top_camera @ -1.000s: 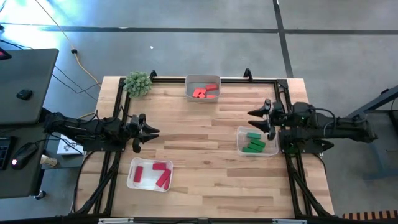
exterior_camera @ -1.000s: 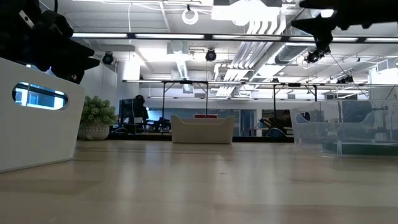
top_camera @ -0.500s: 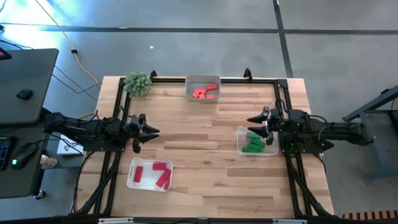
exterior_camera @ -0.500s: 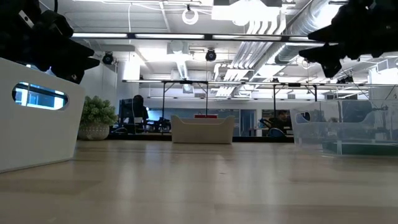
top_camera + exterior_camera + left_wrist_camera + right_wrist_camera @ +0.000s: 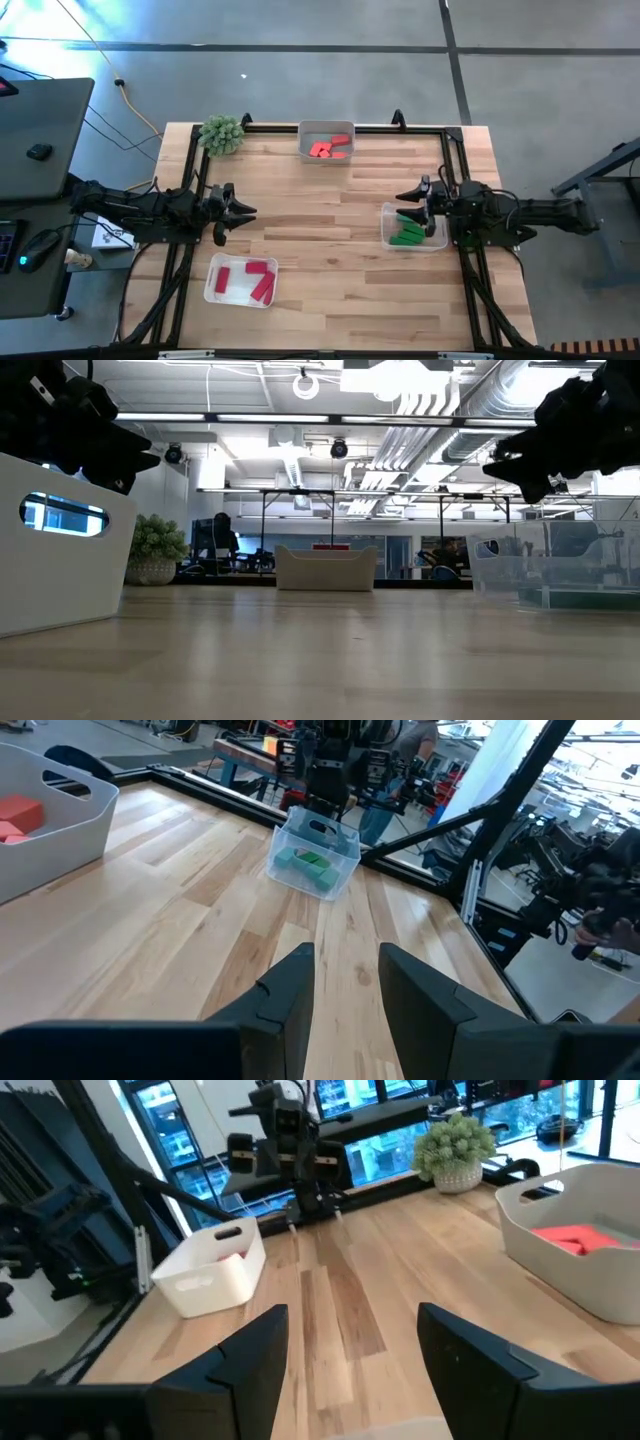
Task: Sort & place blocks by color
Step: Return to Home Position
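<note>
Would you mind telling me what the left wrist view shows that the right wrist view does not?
Only the left wrist view shows the clear bin of green blocks, with the right arm beyond it. Only the right wrist view shows the white bin, the plant and the left arm. Both show the gray bin holding orange blocks, the wooden table, and their own open grippers: the left gripper and the right gripper.

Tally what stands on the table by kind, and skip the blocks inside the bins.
Bins: 3 (gray bin, white bin, clear bin)
Plant: 1
Total: 4
</note>
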`<state>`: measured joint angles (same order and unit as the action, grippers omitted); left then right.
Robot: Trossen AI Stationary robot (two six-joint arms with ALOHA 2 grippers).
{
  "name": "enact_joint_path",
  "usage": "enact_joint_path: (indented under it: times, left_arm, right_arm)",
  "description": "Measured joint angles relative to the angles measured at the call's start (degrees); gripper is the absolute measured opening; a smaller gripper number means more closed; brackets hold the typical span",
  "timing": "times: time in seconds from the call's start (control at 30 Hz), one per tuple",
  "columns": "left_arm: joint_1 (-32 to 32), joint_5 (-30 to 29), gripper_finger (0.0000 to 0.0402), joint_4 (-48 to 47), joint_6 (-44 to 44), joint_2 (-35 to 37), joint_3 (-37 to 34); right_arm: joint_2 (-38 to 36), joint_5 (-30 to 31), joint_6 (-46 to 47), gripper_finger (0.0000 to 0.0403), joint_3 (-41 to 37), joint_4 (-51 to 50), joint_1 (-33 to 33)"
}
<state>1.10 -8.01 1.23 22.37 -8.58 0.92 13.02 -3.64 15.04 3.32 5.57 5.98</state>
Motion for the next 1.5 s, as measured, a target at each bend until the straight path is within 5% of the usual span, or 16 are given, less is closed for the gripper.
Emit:
enact_joint_path:
  times: [1.5]
  left_arm:
    - [0.0, -0.1, 0.0103, 0.0, 0.0, 0.0, 0.0]
  right_arm:
    - [0.0, 1.7, 1.4, 0.0211, -2.7, -4.5, 0.0]
